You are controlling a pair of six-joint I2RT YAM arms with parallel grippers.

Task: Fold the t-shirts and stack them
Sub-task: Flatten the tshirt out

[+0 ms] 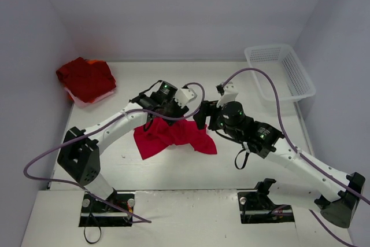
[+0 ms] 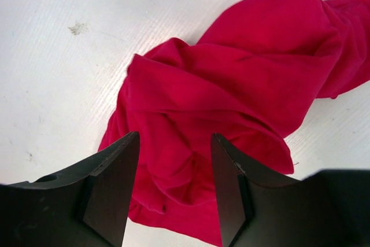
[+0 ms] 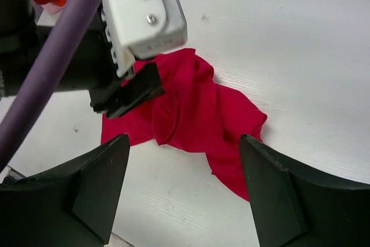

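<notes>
A crumpled red t-shirt (image 1: 171, 137) lies in a heap on the white table at the middle. My left gripper (image 1: 152, 120) is open and hangs just over its far left part. In the left wrist view the open fingers straddle a fold of the t-shirt (image 2: 231, 85) without closing on it, the left gripper (image 2: 173, 183) being low over the cloth. My right gripper (image 1: 202, 117) is wide open and empty just past the shirt's far right edge. In the right wrist view the t-shirt (image 3: 196, 108) lies beyond the right gripper (image 3: 182, 169). A bundle of darker red folded t-shirts (image 1: 85, 78) sits at the far left.
A white plastic mesh basket (image 1: 280, 70) stands at the back right corner. The left arm's wrist and a purple cable (image 3: 63, 50) fill the upper left of the right wrist view. White walls close the table on three sides.
</notes>
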